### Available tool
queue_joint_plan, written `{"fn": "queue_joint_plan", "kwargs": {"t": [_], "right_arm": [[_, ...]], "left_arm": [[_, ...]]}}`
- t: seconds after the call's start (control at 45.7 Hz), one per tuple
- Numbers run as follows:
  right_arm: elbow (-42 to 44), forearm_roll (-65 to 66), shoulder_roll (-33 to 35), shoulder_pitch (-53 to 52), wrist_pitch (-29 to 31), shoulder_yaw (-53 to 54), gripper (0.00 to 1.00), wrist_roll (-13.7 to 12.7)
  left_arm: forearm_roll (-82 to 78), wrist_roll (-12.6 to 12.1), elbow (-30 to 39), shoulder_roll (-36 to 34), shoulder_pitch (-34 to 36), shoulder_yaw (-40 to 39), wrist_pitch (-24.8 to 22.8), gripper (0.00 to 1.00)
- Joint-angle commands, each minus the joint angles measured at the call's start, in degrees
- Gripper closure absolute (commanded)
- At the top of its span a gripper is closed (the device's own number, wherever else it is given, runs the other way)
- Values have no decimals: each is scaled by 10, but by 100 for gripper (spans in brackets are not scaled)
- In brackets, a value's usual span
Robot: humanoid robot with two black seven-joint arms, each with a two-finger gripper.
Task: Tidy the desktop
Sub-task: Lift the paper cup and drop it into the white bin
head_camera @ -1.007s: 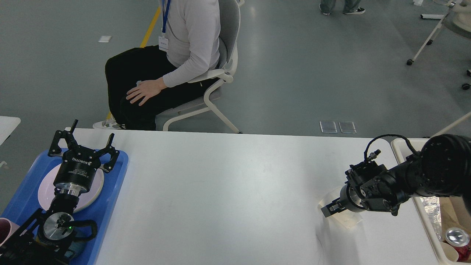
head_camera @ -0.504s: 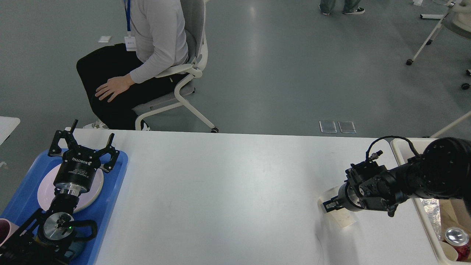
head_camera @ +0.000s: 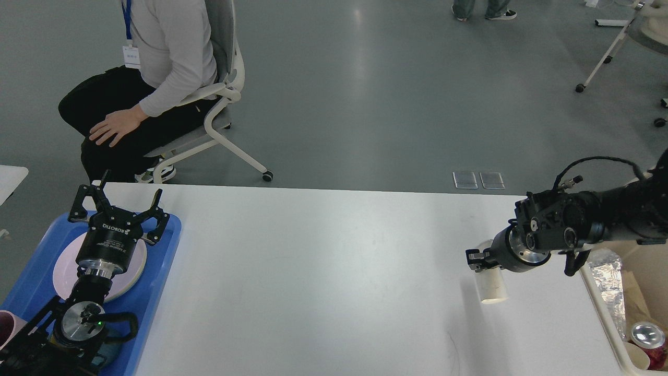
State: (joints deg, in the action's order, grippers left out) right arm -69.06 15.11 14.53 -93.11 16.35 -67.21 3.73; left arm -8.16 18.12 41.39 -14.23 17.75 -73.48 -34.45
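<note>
The white desktop point(head_camera: 323, 271) fills the lower view. My right gripper point(head_camera: 477, 259) is shut around the middle of a white paper cup point(head_camera: 491, 287). The cup hangs on its side between the fingers, over the right part of the desktop and a little left of the beige bin point(head_camera: 596, 295). My left gripper point(head_camera: 117, 201) is open and empty. It stands above the far end of the blue tray point(head_camera: 164, 250), over a pale plate point(head_camera: 133, 269).
The beige bin at the right edge holds foil, a can point(head_camera: 647, 334) and other rubbish. A pale pink cup point(head_camera: 6, 326) sits at the tray's near left. A seated person point(head_camera: 156, 57) on a wheeled chair is beyond the table's far left edge.
My right gripper closed on the cup, raised it and moved right toward the bin; the cup turned but stayed on its side. The person rolled left on the chair. The left arm has not moved.
</note>
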Motion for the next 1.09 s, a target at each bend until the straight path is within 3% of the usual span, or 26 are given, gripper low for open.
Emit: {"fn": "queue_joint_plan", "kwargs": {"t": [0.0,0.066,0.175,0.328,0.547,0.744,0.92,1.073], "right_arm": [[-51,-67,11,-106,89,-5,100,-2],[-60,-131,7,-145,127,-20,100,-15],[-94,-187,5,-220,189,-46,100,-59],[-165,-199,14,-330,202,-114,100,-103],[-219,-252,18,-473,259,-168,100,-103],[-217,-254,23,-488,249,-204,100,-101],[-198,-254,73,-424,169,-243,100,-101],[-103,-255,143,-293,129,-248,100,-102]], "left_arm": [[0,0,0,0,0,0,0,4],[0,0,0,0,0,0,0,4],[0,0,0,0,0,0,0,4],[0,0,0,0,0,0,1,4],[0,0,-1,0,0,0,0,4],[0,0,0,0,0,0,0,4],[0,0,0,0,0,0,0,4],[0,0,0,0,0,0,0,4]]}}
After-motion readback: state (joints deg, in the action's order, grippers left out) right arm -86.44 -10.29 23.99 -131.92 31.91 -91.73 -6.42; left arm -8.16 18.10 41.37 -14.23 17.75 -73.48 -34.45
